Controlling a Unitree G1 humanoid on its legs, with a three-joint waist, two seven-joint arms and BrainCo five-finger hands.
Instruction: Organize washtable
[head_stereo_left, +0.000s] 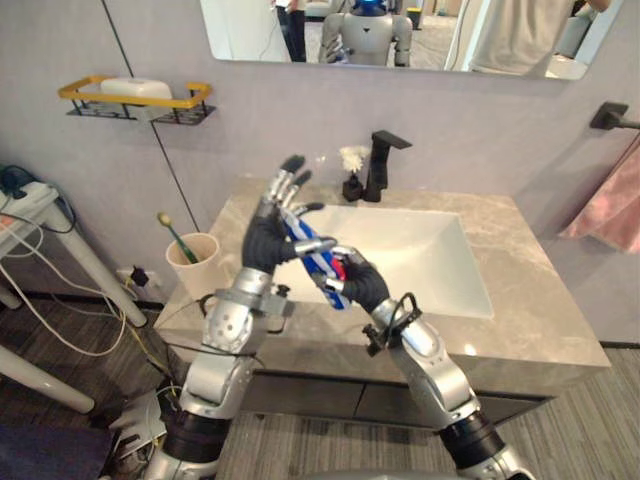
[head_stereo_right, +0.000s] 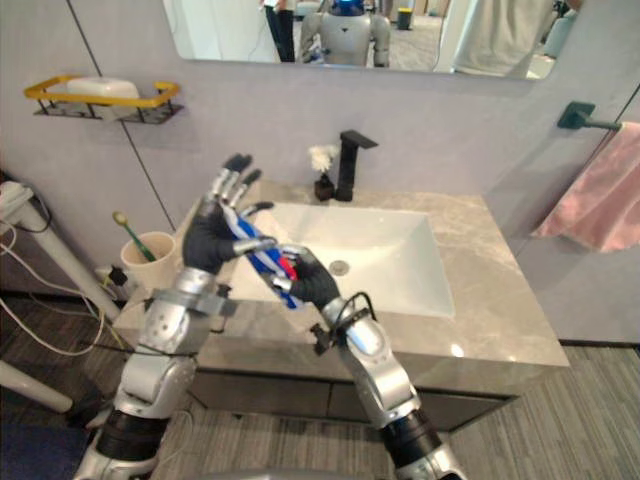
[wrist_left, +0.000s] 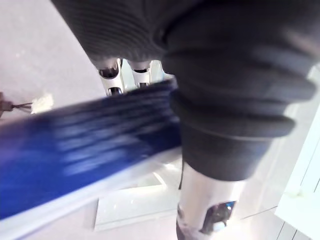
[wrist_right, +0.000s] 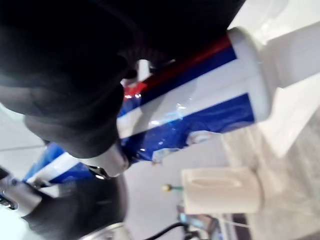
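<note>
A blue, white and red toothpaste tube (head_stereo_left: 318, 258) is held in the air over the front left of the washtable (head_stereo_left: 520, 300). My right hand (head_stereo_left: 362, 284) is shut on its lower end, and the cap end (wrist_right: 245, 70) pokes out past the curled fingers. My left hand (head_stereo_left: 266, 235) stands open just to the left. Its fingers (head_stereo_left: 286, 190) slant up to the right and the tube's upper end (wrist_left: 75, 150) lies across its palm. A beige cup (head_stereo_left: 193, 262) with a green toothbrush (head_stereo_left: 178, 238) stands at the table's left edge.
A white sink (head_stereo_left: 420, 250) fills the middle of the marble top. At its back stand a black faucet (head_stereo_left: 380, 165) and a small black vase with a white flower (head_stereo_left: 352, 172). A yellow wall shelf with soap (head_stereo_left: 135, 97) hangs on the left, a pink towel (head_stereo_left: 610, 205) on the right.
</note>
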